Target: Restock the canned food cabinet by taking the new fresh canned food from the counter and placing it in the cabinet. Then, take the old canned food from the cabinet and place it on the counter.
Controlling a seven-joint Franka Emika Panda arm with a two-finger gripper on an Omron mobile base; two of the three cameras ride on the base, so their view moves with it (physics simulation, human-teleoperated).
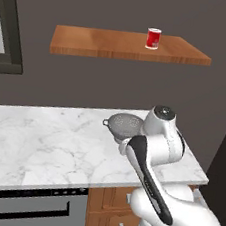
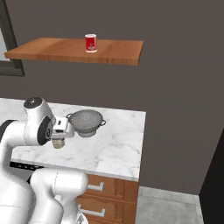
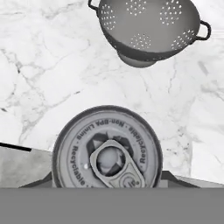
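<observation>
The new fresh canned food is held in the gripper, above the counter and nearer than the colander. I'd judge it rigid, smooth, fairly light: grip the side wall. The jaws have clamped it.

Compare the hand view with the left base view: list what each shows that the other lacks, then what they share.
Hand view alone: the new can's grey pull-tab top, close beneath the camera, its dark fingers at either side.

Left base view alone: the wooden shelf with the red can standing on it, the drawers and the robot's arm.

Both: the grey colander on the white marble counter.
</observation>
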